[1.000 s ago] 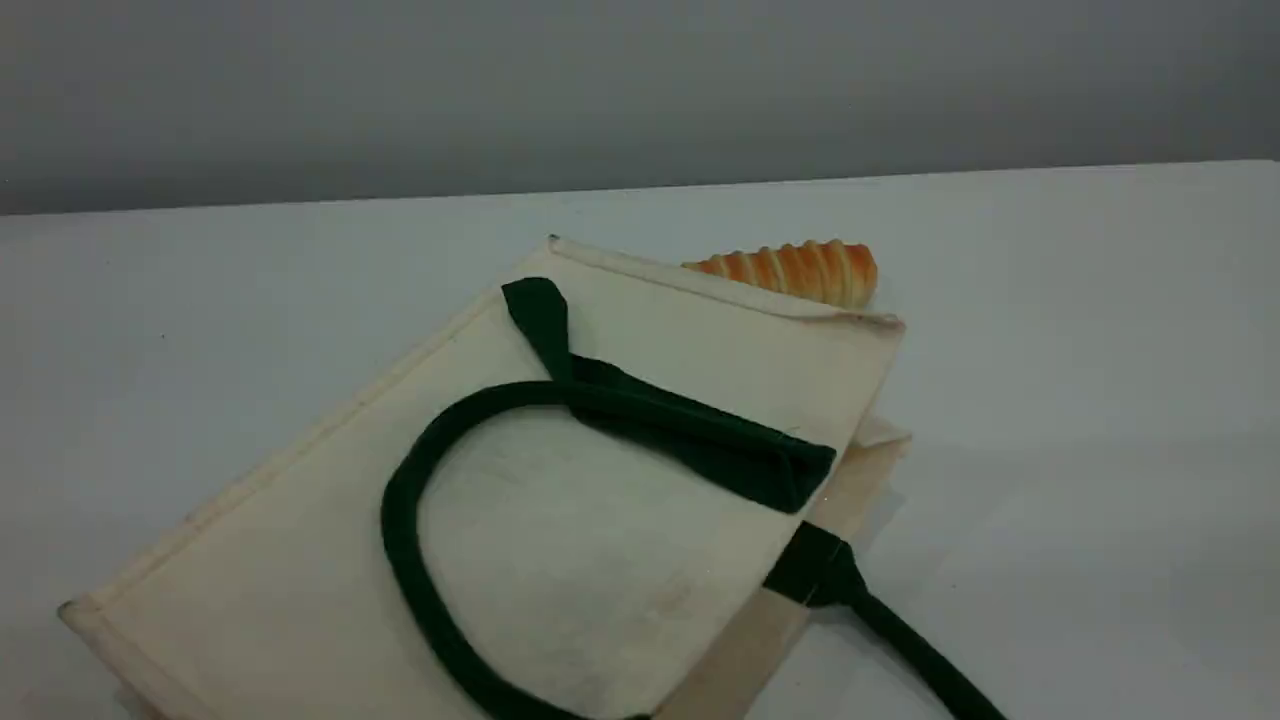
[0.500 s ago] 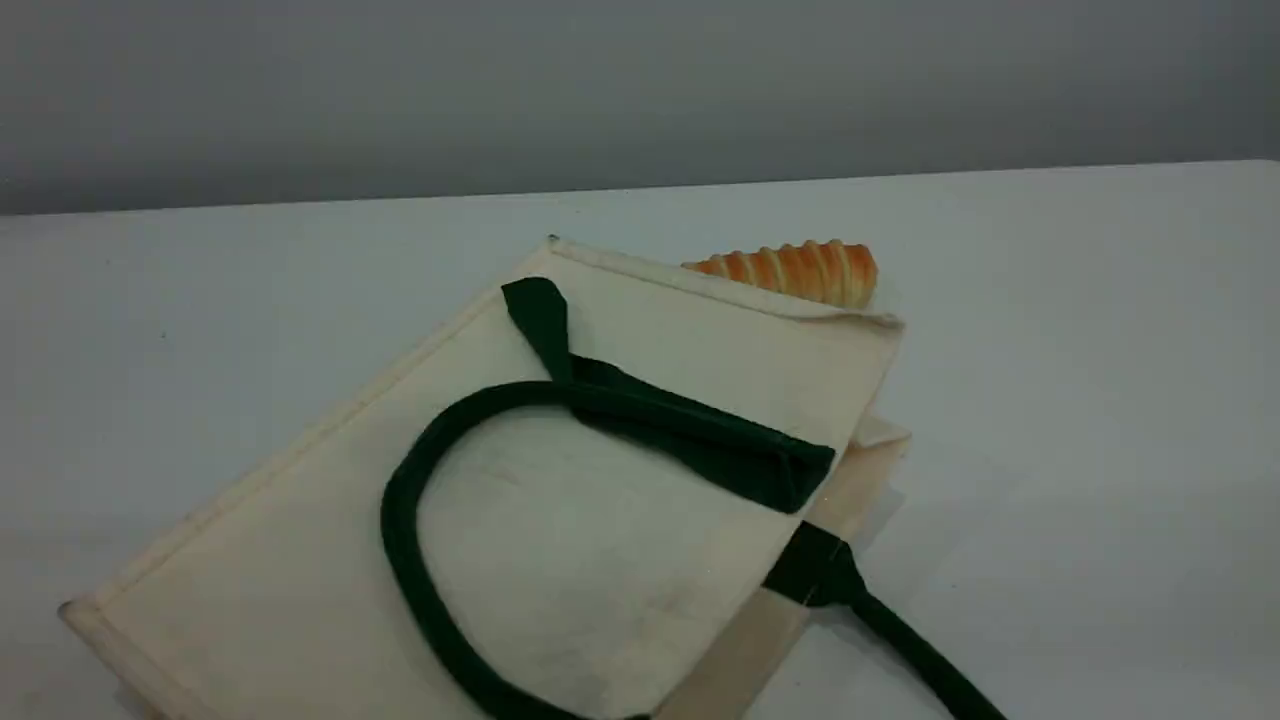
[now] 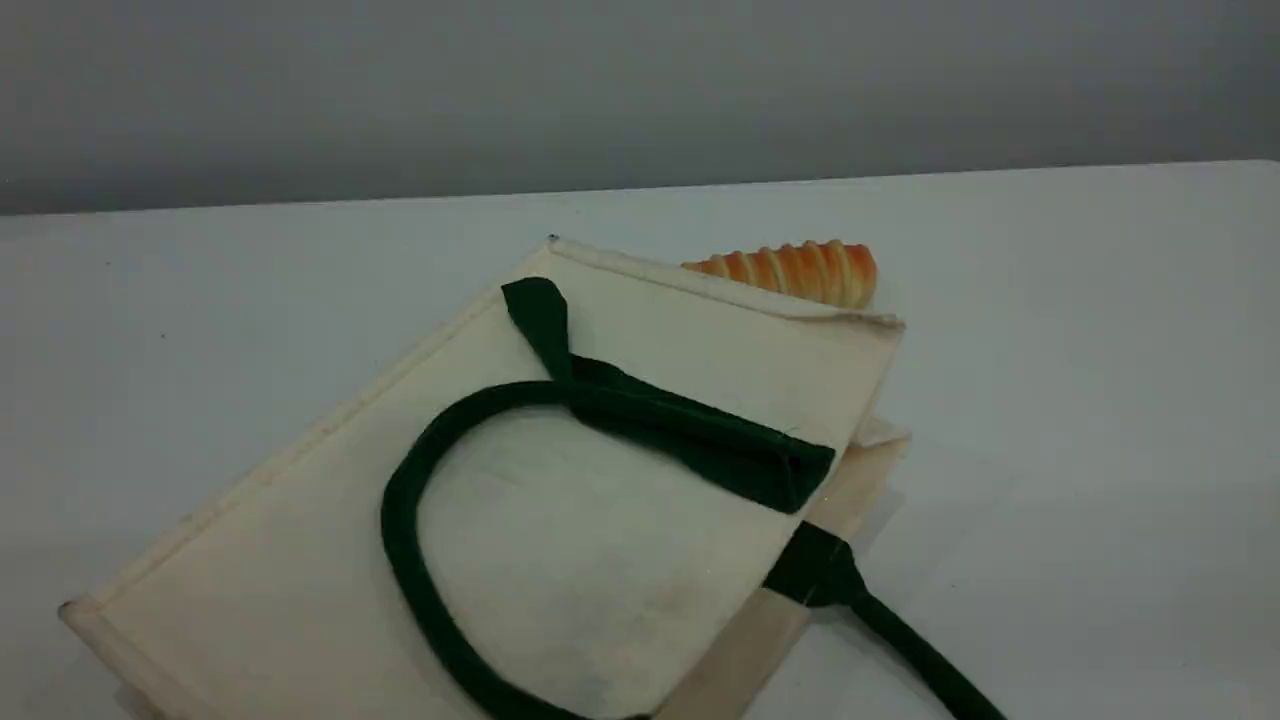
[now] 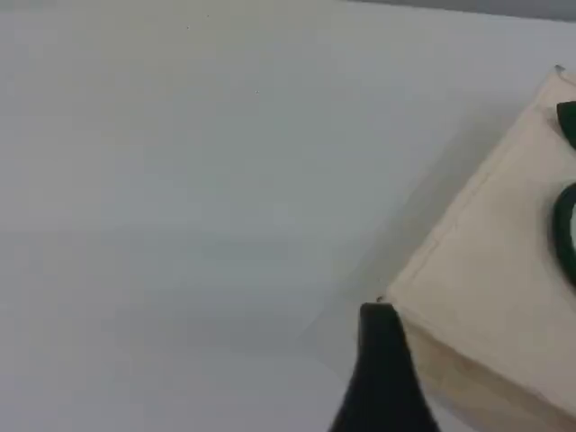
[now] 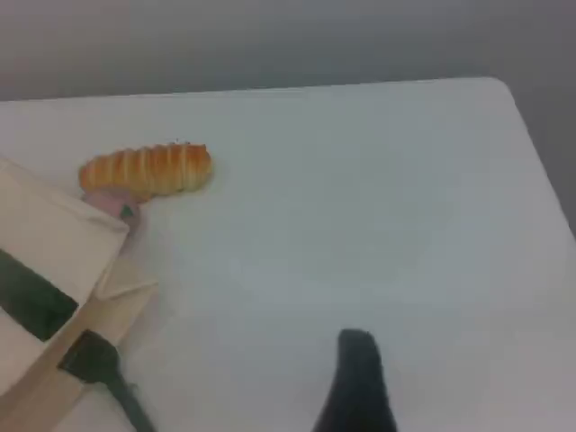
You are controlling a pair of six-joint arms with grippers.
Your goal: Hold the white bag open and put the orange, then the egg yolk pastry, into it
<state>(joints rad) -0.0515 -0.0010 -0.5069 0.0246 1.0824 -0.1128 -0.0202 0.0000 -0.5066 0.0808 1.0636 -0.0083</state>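
The white bag (image 3: 290,570) lies flat on the table, its mouth toward the right. One dark green handle (image 3: 400,520) loops across its top face and the other handle (image 3: 920,655) trails off to the lower right. The left wrist view shows the bag's corner (image 4: 504,270) just right of my left gripper's dark fingertip (image 4: 382,360), which has nothing against it. My right gripper's fingertip (image 5: 355,373) hovers over bare table, right of the bag's mouth (image 5: 54,243), also with nothing against it. The orange and the egg yolk pastry are out of view. Neither arm shows in the scene view.
A golden striped bread roll (image 3: 795,270) lies behind the bag's far edge, also seen as the roll (image 5: 148,168) in the right wrist view. A small pink fruit (image 5: 112,202) peeks out beside it. The table's far right corner (image 5: 499,85) is near.
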